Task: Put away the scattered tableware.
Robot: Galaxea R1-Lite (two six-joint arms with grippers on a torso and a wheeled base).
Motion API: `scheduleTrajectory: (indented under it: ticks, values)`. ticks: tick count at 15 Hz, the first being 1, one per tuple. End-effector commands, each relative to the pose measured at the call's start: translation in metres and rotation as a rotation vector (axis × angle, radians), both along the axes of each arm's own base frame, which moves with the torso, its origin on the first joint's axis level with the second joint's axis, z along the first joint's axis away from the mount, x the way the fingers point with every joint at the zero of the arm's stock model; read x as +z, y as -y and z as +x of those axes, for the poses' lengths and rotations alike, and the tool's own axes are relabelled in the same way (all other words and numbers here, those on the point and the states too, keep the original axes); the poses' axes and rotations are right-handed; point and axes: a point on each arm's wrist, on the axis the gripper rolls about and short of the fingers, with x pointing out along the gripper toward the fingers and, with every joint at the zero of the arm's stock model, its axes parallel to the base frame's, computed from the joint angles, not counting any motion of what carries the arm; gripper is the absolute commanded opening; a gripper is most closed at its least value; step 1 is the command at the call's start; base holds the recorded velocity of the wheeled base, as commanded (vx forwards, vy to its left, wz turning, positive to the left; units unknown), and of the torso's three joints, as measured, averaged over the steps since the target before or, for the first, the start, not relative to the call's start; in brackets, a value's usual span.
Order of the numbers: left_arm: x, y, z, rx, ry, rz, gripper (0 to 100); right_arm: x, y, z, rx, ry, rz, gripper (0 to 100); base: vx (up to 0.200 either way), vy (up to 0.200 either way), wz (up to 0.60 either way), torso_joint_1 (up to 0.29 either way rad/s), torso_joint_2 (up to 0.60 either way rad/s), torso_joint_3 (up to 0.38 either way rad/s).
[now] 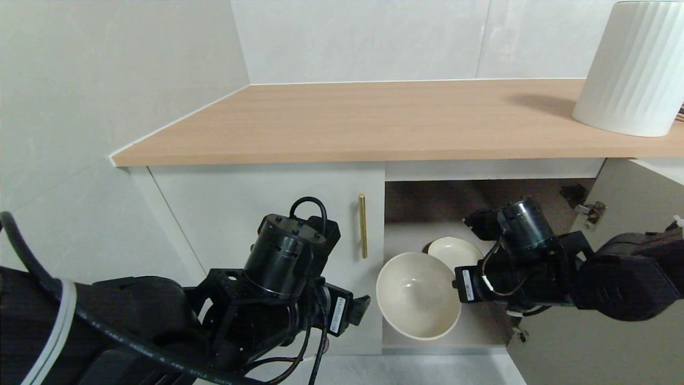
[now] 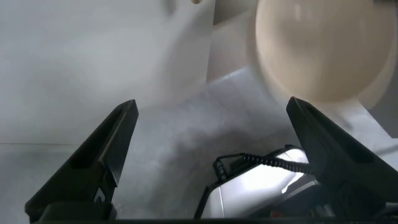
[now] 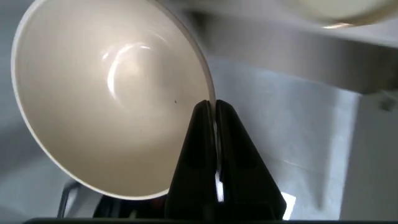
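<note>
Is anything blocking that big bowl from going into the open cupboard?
Nothing visible blocks it. The bowl, clamped in the right gripper, hangs before the open cupboard; a smaller dish sits farther back inside.

Soft, even light — glare inside the bowl [image 3: 115, 93], cupboard [image 1: 427, 203] interior dim.

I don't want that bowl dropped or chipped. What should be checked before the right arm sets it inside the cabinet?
1. Right hand clamped on the bowl rim: ok.
2. Right cabinet door swung open: ok.
3. Bare shelf in front of the small dish: ok.
4. Left hand open, empty, apart from the bowl: ok.
5. Gap between the bowl and the closed door edge: cannot tell.
</note>
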Motion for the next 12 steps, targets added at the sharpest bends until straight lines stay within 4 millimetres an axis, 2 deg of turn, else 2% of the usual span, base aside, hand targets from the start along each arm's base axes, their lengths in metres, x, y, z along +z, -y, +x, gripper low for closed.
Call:
scheduleTrajectory:
  ticks: [1,4,9,12]
  values:
    - [0.003,-0.002,0.000,0.006,0.007,-0.006,100,-0.018,0.020,0.037,-0.138,-0.037,0.003,0,0.000,0.000,0.00,0.000,0.00,0.000]
    - [0.004,-0.002,-0.001,0.005,0.010,-0.011,100,-0.020,0.028,0.063,-0.300,-0.016,0.037,0,0.000,0.000,0.00,0.000,0.00,0.000]
    - [0.004,-0.002,-0.001,0.005,0.009,-0.010,100,-0.026,0.043,0.095,-0.509,0.001,0.050,0,0.000,0.000,0.00,0.000,0.00,0.000]
    - [0.004,-0.002,-0.001,0.007,0.010,-0.010,100,-0.034,0.053,0.108,-0.562,-0.003,0.053,0,0.000,0.000,0.00,0.000,0.00,0.000]
